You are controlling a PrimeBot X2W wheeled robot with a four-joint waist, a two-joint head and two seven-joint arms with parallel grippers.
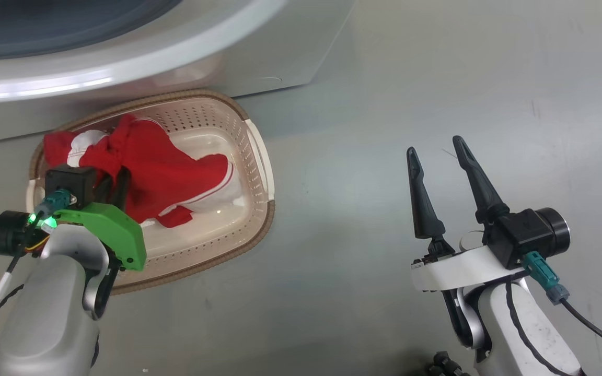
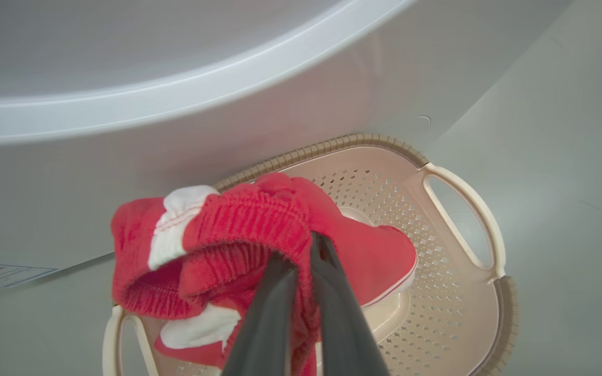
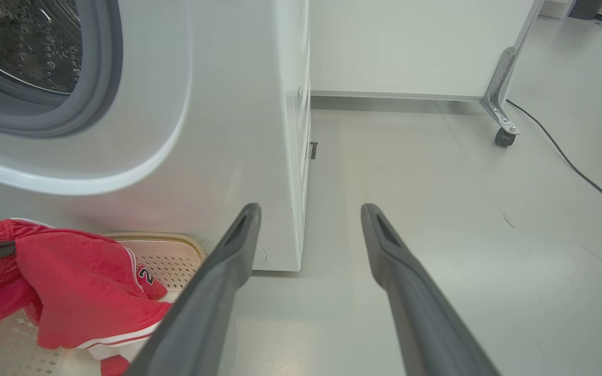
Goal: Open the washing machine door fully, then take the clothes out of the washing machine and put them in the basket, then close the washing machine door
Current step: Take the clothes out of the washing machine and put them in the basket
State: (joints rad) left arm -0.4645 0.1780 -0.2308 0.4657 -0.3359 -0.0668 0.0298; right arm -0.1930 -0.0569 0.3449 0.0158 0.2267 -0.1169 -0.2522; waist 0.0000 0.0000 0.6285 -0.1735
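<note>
Clothes (image 2: 238,235), a red knit garment with white trim, hang bunched from the left gripper (image 2: 301,250). Its two dark fingers are pinched together on a ribbed fold, and the cloth's lower part lies in the cream perforated basket (image 2: 463,219) directly beneath the fingertips. The risk from here is that the bunch left of the fingers, as the wrist view shows it, appears to overhang the rim nearest the white washing machine (image 1: 280,47). A release could let it slump onto the floor (image 1: 437,78), or the knit could snag on an opening finger. The left forearm reaches forward and down over the basket's near edge. The right gripper (image 1: 434,145), well off to the side over bare floor, holds its fingers spread wide with nothing between them.
</note>
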